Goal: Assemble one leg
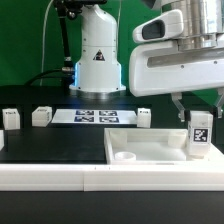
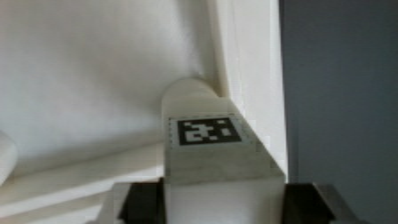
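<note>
My gripper point(image 1: 200, 111) is shut on the leg point(image 1: 200, 135), a white post with a black-and-white tag facing the camera. It holds the leg upright, lower end at the right part of the large flat white panel point(image 1: 150, 142). I cannot tell whether the leg touches the panel. In the wrist view the leg point(image 2: 214, 135) runs out between my two black fingers point(image 2: 139, 205), which press its sides, and its far end lies near a corner of the panel point(image 2: 89, 80). My gripper point(image 2: 224, 208) shows only its fingertips there.
Three more white legs lie on the black table: two at the exterior view's left point(image 1: 10, 118) point(image 1: 42, 116) and one near the middle point(image 1: 143, 118). The marker board point(image 1: 100, 115) lies before the robot base point(image 1: 98, 60). A white rail point(image 1: 60, 178) runs along the front.
</note>
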Tool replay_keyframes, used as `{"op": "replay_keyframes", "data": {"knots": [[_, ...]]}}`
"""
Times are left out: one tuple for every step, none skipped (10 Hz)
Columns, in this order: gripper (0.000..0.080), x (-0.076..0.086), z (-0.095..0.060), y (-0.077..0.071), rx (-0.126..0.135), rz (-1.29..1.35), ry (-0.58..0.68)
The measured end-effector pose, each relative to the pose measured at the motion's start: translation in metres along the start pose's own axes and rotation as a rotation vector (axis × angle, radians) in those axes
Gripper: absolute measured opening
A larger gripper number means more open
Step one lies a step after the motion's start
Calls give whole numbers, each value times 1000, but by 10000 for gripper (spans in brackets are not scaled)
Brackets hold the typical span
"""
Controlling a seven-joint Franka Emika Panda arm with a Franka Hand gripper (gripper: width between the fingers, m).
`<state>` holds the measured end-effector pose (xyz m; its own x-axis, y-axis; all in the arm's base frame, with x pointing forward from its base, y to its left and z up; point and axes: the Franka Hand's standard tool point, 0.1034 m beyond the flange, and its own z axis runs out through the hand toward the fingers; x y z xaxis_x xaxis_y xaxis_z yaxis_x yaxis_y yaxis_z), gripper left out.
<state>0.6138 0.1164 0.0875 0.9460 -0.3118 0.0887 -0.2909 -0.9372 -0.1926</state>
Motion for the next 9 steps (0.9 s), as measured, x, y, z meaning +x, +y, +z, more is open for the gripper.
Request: {"op": "replay_keyframes", "data": {"knots": [[295,2,0,0,10,75,18],[295,3,0,0,16,176,29],[295,3,0,0,20,272,33],[295,3,1,0,21,371,36],[295,3,1,-1,16,503,41],[295,3,1,-1,16,597,46],[295,3,1,-1,21,688,46],[295,3,2,-1,23,760,47],[295,3,2,-1,27,810,42]]}}
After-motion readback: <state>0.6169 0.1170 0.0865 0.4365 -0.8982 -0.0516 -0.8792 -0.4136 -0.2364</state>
